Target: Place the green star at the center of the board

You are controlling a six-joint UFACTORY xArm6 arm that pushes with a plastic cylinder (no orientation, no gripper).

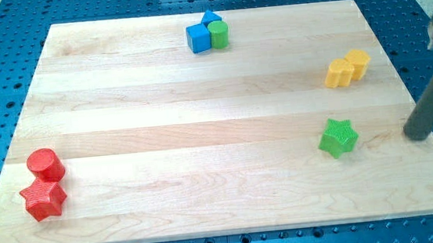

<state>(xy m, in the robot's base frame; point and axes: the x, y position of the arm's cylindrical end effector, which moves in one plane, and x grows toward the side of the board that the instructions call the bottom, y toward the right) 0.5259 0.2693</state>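
Note:
The green star (pixel 338 137) lies on the wooden board (pixel 199 99), at the view's right and a little below the middle height. My tip (pixel 418 136) rests on the board near its right edge, to the right of the green star with a clear gap between them. The dark rod rises from the tip toward the view's upper right.
A blue cube (pixel 198 38), a second blue block (pixel 211 18) and a green cylinder (pixel 219 35) cluster at the top centre. Two yellow blocks (pixel 347 68) sit touching at the upper right. A red cylinder (pixel 46 165) and a red star (pixel 43 199) sit at the lower left.

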